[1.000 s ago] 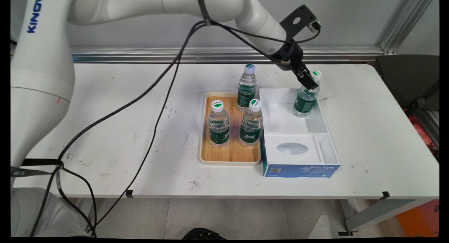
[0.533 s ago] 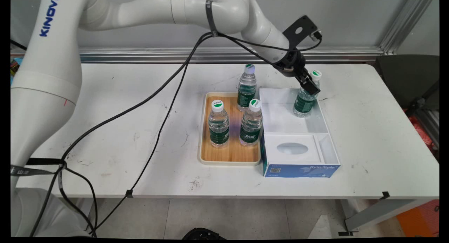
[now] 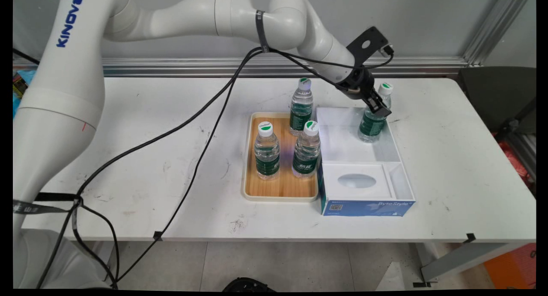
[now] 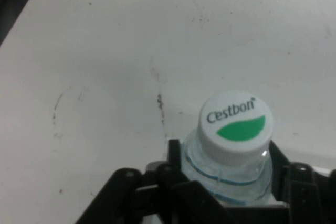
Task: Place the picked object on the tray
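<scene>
Gripping the upper body of a water bottle (image 3: 373, 121), the black gripper (image 3: 378, 109) has its two fingers (image 4: 175, 157) set one on either side of the shoulder, just below the cap (image 4: 237, 121). The hand view shows that cap from above — white, with a green leaf mark and the lettering "Cestbon" — and the black finger linkage framing the clear plastic on both sides. The bottle stands upright in the far right corner of the large compartment of a white box (image 3: 342, 144), which has blue outer sides.

The box rests on the white table (image 3: 150, 159). Its near section holds a white insert with an oval recess (image 3: 356, 181), and a narrow compartment runs along its right side.

Immediately to the left of the box, touching or nearly touching it, lies a tray (image 3: 282, 187) with a wooden floor and a cream rim. Three more bottles of the same kind stand upright there: one at the left (image 3: 266, 152), one at the right edge beside the box (image 3: 306, 151), and one at the far end (image 3: 301, 108) — whether it stands inside the rim or just behind it cannot be determined.

Black cables (image 3: 201, 129) hang from the arm across the table's left half.
</scene>
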`<act>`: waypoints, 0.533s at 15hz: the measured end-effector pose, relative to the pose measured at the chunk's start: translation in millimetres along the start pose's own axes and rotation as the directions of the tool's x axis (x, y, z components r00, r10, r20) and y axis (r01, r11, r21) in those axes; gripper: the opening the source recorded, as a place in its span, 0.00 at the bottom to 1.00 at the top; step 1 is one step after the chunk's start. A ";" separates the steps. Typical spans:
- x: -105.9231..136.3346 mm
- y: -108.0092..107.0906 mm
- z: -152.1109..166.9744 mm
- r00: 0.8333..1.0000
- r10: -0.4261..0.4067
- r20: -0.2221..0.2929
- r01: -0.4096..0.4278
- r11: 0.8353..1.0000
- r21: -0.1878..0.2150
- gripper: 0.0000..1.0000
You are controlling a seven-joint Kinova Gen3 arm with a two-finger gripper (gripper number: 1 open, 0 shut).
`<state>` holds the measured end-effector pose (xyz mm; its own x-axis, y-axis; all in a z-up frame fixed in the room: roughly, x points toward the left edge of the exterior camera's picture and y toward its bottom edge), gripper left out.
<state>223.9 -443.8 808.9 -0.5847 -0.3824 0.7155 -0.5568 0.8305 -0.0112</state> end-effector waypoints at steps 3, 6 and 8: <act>-1.8 1.8 1.2 1.000 -0.002 0.001 0.002 1.000 -0.005 0.00; -0.7 2.9 -1.2 1.000 -0.004 -0.002 0.004 1.000 -0.005 0.00; 3.5 3.5 -6.3 1.000 0.000 -0.008 0.000 1.000 -0.001 0.00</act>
<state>223.7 -439.7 815.7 -0.5799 -0.3795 0.7209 -0.5562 0.8310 -0.0100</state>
